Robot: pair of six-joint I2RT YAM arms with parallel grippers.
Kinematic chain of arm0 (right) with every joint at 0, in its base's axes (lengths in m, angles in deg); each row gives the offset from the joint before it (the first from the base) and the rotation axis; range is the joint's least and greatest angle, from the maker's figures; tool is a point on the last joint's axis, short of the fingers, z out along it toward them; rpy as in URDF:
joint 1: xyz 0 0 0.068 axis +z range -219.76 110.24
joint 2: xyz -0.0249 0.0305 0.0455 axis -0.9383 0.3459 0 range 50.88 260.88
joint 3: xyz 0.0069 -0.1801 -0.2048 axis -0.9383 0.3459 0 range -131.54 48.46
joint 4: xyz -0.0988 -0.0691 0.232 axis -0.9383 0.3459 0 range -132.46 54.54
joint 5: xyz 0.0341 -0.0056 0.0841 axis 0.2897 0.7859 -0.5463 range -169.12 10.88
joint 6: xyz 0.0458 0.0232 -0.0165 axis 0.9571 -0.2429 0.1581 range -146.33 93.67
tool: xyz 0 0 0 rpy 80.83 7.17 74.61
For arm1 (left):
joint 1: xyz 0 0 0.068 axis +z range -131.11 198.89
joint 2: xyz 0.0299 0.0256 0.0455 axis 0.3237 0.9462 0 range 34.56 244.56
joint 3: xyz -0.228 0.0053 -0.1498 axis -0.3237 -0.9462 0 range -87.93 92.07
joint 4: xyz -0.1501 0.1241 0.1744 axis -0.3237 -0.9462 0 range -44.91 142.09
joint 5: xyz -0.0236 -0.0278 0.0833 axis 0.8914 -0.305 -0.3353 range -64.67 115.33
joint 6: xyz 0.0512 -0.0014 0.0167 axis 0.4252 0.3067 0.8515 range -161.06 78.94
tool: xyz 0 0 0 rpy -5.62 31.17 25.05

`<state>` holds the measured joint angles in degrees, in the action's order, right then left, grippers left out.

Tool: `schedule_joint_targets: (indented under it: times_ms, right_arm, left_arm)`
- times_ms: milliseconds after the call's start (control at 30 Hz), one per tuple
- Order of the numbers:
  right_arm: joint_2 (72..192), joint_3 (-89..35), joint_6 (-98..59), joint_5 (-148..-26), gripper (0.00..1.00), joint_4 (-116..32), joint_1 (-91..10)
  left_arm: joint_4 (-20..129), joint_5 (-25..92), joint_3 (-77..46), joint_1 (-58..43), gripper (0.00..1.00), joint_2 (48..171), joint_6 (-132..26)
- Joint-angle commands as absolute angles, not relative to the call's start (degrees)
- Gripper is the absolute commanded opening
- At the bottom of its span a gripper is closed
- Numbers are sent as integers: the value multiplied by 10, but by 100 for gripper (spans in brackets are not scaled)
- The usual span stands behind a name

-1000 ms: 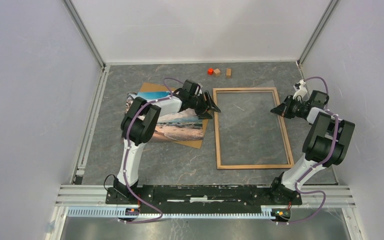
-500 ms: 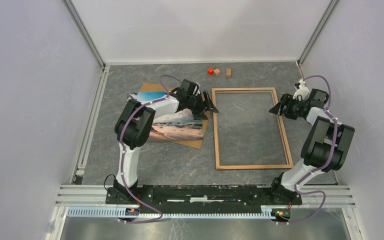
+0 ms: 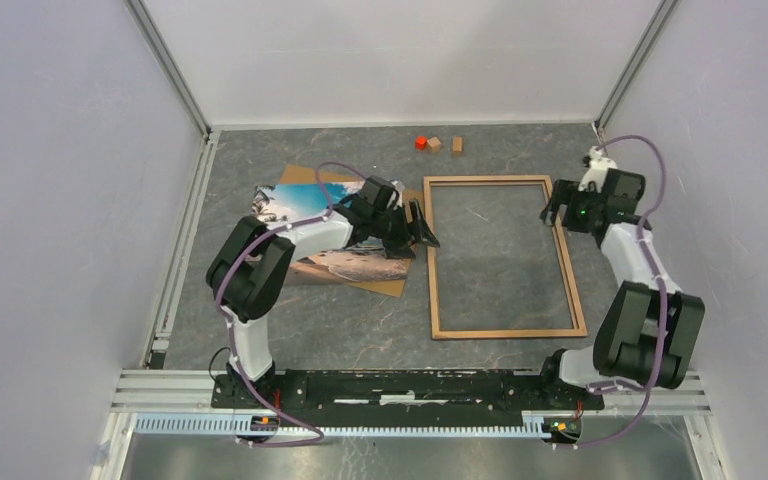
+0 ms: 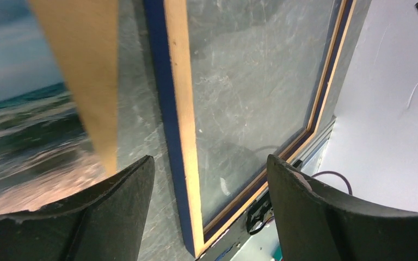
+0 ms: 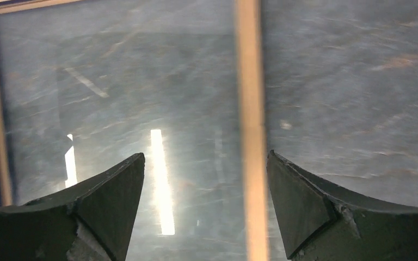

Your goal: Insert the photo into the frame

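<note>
The frame (image 3: 505, 331), light wood with a dark blue edge, lies flat right of centre, and a glossy pane shows inside it. The photo (image 3: 295, 203), a beach print, rests on a brown backing board (image 3: 395, 285) to the frame's left, partly hidden by my left arm. My left gripper (image 3: 422, 225) hovers open over the frame's left rail (image 4: 177, 109), with the photo (image 4: 16, 125) beside it and nothing between its fingers (image 4: 209, 160). My right gripper (image 3: 557, 208) is open above the frame's right rail (image 5: 249, 81), its jaws straddling the rail without holding it (image 5: 205, 155).
Three small blocks stand near the back wall: a red one (image 3: 421, 142) and two wooden ones (image 3: 434, 144) (image 3: 457, 145). Enclosure walls close in on the left, back and right. A metal rail (image 3: 185, 240) runs along the table's left side.
My right gripper has gone from shut to open and risen a little over the frame's right rail. The left gripper opened wider and its elbow swung left. The frame lies as before.
</note>
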<state>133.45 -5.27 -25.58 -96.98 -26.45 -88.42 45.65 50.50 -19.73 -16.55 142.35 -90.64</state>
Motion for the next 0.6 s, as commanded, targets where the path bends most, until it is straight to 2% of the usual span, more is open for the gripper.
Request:
schedule_joint_targets:
  times_ms: [0,167,267,333,400,567]
  right_arm:
    - [1287,-14,-212,-946,88,-297,-805]
    - [1274,-13,-178,-942,88,-296,-759]
    - [1261,-11,-127,-880,89,-295,-749]
    - [1268,-25,-126,-886,92,-285,-746]
    - [1279,-45,-126,-909,98,-272,-744]
    - [1286,-29,-83,-1013,98,-337,-717]
  left_arm:
    - [539,498,-186,-200,82,1473,-965]
    - [579,501,-126,-239,82,1547,-1018]
    - [569,497,-62,-259,82,1588,-1011]
    - [553,500,-37,-259,82,1598,-1003]
    - [554,497,-63,-251,82,1568,-988]
    - [552,502,-257,-182,85,1367,-905]
